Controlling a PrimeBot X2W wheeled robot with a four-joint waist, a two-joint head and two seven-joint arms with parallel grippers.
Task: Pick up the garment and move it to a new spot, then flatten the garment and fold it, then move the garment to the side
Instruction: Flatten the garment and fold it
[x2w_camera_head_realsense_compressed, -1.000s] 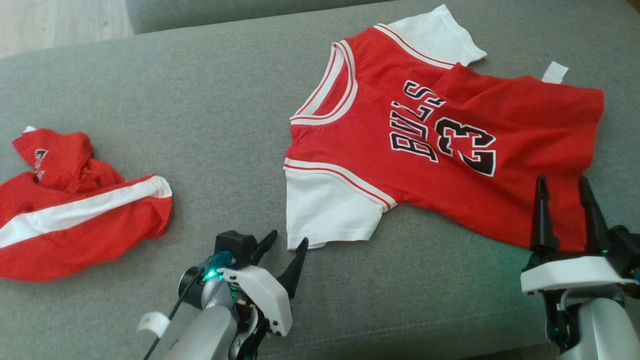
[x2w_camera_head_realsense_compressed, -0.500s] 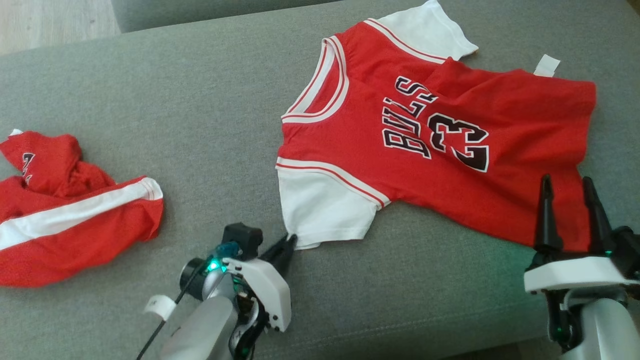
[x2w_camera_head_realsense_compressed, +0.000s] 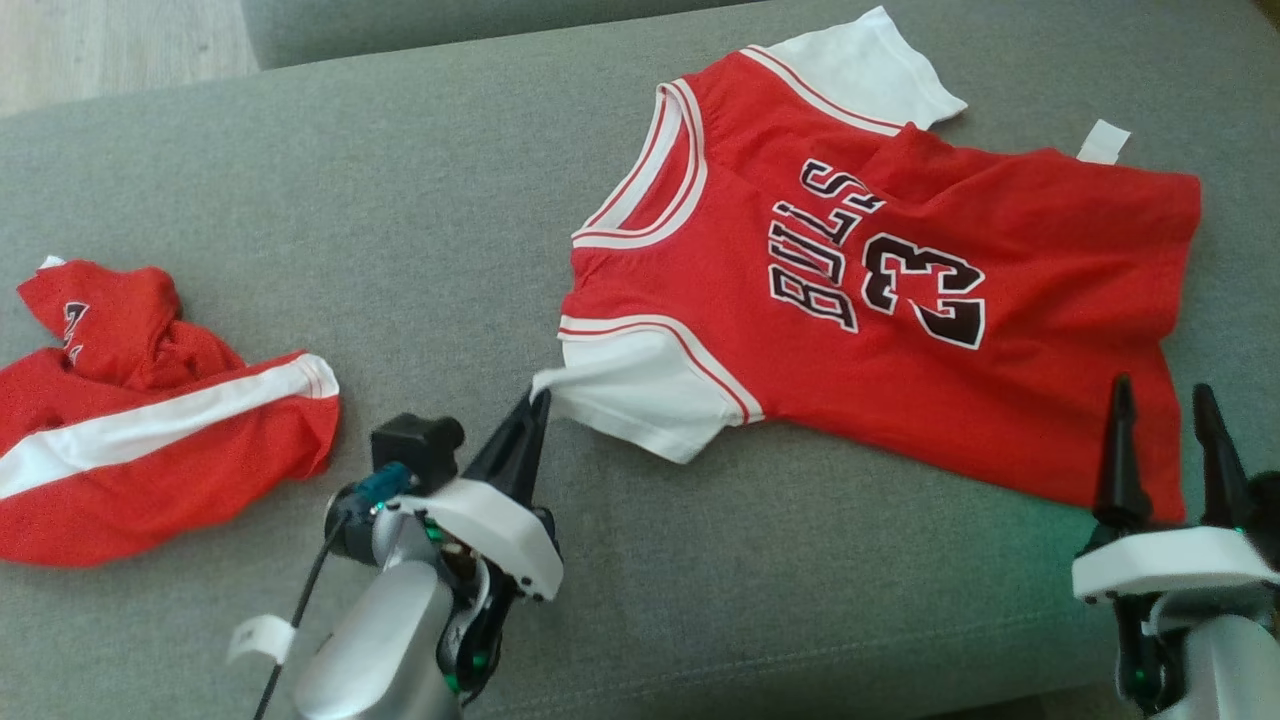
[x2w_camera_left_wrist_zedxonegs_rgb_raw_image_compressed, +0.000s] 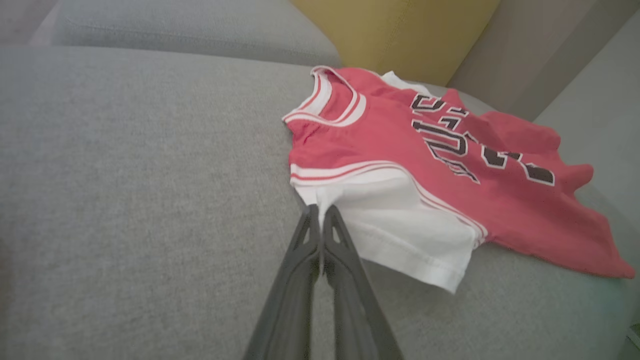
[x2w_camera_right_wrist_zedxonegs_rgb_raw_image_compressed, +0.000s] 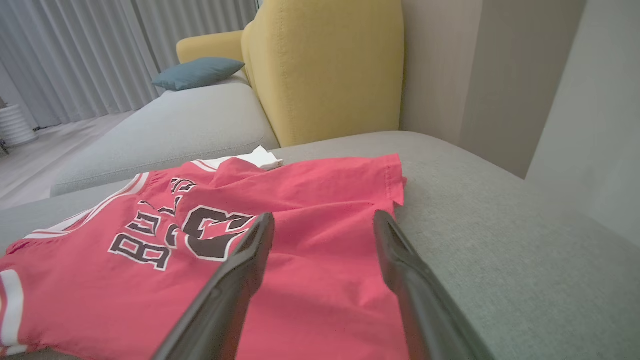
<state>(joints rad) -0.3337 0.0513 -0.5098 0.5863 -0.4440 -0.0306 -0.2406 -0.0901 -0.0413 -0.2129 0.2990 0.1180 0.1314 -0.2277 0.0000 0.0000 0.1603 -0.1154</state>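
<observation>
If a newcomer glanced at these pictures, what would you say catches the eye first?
The red jersey with its black number 23, spread across the right of the grey cushion, stands out first. Next, the left claw pinches the corner of the near white sleeve, while the open right claw is poised at the hem. A crumpled red garment lies at far left.

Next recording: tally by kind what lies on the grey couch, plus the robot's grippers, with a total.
Garments: 2, the jersey and a crumpled red-and-white garment
Grippers: 2, the left gripper and the right gripper
Total: 4
</observation>
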